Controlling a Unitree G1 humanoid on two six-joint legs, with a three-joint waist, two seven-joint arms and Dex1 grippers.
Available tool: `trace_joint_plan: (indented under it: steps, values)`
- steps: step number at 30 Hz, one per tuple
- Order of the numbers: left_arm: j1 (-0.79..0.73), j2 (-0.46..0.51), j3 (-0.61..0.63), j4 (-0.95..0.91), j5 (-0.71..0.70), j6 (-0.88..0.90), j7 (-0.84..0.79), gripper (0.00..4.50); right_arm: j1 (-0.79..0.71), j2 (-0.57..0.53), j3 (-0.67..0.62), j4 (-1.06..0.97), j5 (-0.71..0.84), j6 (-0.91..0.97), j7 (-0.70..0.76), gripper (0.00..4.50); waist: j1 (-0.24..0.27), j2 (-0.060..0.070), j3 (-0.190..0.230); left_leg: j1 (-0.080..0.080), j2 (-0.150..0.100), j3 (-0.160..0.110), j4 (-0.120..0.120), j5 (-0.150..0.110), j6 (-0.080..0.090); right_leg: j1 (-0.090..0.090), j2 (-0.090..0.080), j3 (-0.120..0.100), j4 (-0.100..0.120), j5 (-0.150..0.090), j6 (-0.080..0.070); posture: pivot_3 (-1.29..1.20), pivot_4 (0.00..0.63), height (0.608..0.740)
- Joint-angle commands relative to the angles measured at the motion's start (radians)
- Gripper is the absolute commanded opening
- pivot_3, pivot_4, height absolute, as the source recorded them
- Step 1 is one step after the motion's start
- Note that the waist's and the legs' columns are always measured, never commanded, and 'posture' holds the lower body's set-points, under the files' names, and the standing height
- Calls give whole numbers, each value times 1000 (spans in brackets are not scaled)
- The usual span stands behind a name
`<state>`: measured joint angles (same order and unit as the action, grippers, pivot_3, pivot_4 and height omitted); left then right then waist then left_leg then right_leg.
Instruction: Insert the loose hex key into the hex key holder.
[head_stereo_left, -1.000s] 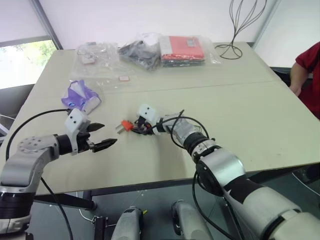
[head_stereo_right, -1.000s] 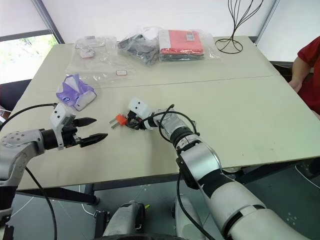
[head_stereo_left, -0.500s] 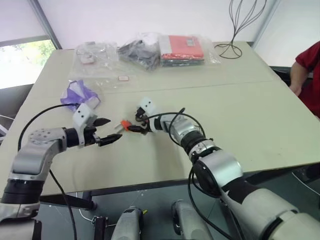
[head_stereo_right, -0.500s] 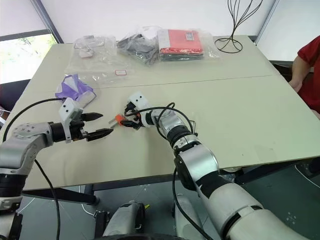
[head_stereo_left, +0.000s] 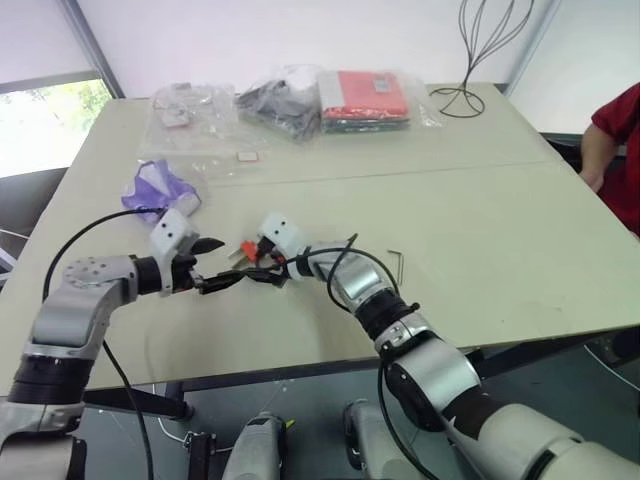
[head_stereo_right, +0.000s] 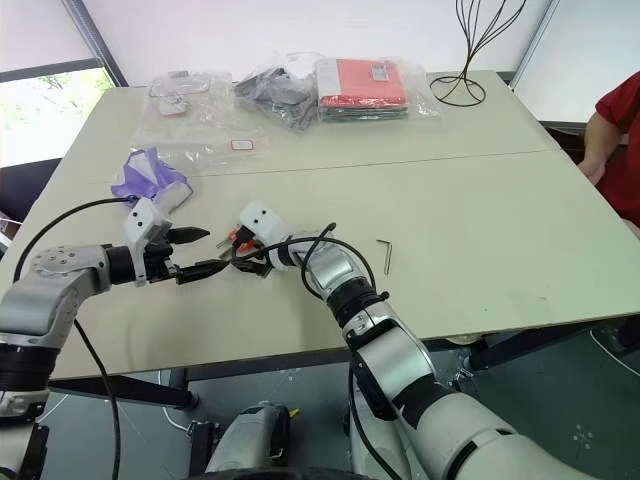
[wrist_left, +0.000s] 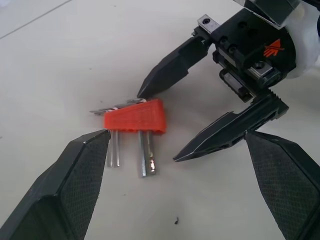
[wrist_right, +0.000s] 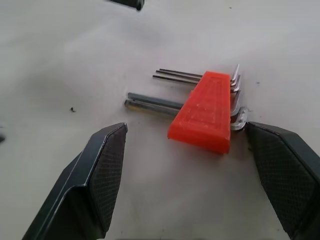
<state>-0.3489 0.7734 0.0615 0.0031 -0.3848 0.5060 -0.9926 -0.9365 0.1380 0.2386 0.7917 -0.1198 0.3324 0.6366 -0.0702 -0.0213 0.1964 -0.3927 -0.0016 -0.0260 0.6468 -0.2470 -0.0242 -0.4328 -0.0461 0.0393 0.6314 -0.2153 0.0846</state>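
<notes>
A large beige table (head_stereo_left: 480, 230) is seen spanning the scene, with a seam running across it. At its far edge a pile of clear plastic bags (head_stereo_left: 290, 105) is laid, among them a flat red packet (head_stereo_left: 365, 97), and a black wire stand (head_stereo_left: 470, 60) is set at the far right corner. A person's red sleeve (head_stereo_left: 615, 130) is visible at the right edge. A purple plastic pouch (head_stereo_left: 160, 190) is found on the robot's left side of the table, beyond the left arm.

Near the front middle of the table the two arms are brought together. The left gripper (head_stereo_left: 218, 264) is held released, its two black fingers spread wide and pointed toward the right gripper (head_stereo_right: 240, 256), which faces it with its fingers likewise parted and nothing grasped between them.

The hex key holder (wrist_left: 135, 116) is seen lying flat on the table between the two grippers. In the left wrist view one fingertip of the right gripper is placed just beside its top edge, while the other is kept apart from it. Several metal keys (wrist_right: 150, 102) are shown protruding from the orange-red block, longer legs on one side and short bent ends on the other.

The loose hex key (head_stereo_left: 397, 264) is left lying on bare table, well apart from the holder, on the robot's right of the right forearm.
</notes>
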Motion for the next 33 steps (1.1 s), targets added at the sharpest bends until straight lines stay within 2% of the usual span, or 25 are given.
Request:
trace_joint_plan:
  steps: [1,3,5,6,10,16,21,25,29,33]
  values:
    - [-19,1,6,-2,10,-30,-1,4500,4,15,-2,-6,-3,23,-66,3896,0,0,0,0,0,0,0,0,0,0,0,0,0,0,0,0,150,740]
    - [-21,1,2,4,16,-38,-1,4500,1,16,-11,15,0,33,-96,3896,0,0,0,0,0,0,0,0,0,0,0,0,0,0,0,0,150,740]
    - [-21,2,-1,6,21,-44,-1,4500,-2,14,-14,34,1,36,-120,3373,1,0,0,0,0,0,0,0,0,0,0,0,0,0,0,0,150,740]
    - [-21,3,-2,7,23,-47,-2,4500,-3,12,-12,40,0,38,-126,3055,1,0,0,1,0,0,0,0,0,1,0,0,0,0,0,0,150,740]
    - [-24,1,-3,12,30,-58,-2,4500,-6,2,4,51,-11,38,-143,1043,0,0,0,1,0,0,0,0,0,1,0,0,0,0,0,0,150,740]
    - [-30,-1,-5,22,37,-68,-4,4500,-4,-12,27,48,-21,4,-148,1021,1,0,0,1,0,0,0,0,0,1,0,0,0,0,0,0,150,740]
    - [-52,-6,-2,56,35,-75,-16,4500,-4,-67,59,9,-42,-182,-106,1021,2,0,0,1,0,0,1,0,0,1,0,0,-1,0,0,0,150,740]
    - [-129,-20,20,150,8,-74,-42,4500,-41,-193,70,-47,-81,-370,-81,1021,4,0,0,0,-1,0,1,0,0,1,-1,0,-1,0,1,0,150,740]
    - [-290,-41,29,335,-12,-87,-106,4500,-92,-382,77,-107,-151,-625,-79,1021,6,0,0,-3,-2,1,2,0,0,0,0,0,-2,-1,1,0,150,740]
    - [-475,-93,8,559,6,-138,-172,4500,-146,-548,114,-96,-292,-910,-198,1021,0,-1,0,-3,-3,4,1,0,0,-1,2,0,-2,-1,2,0,150,740]
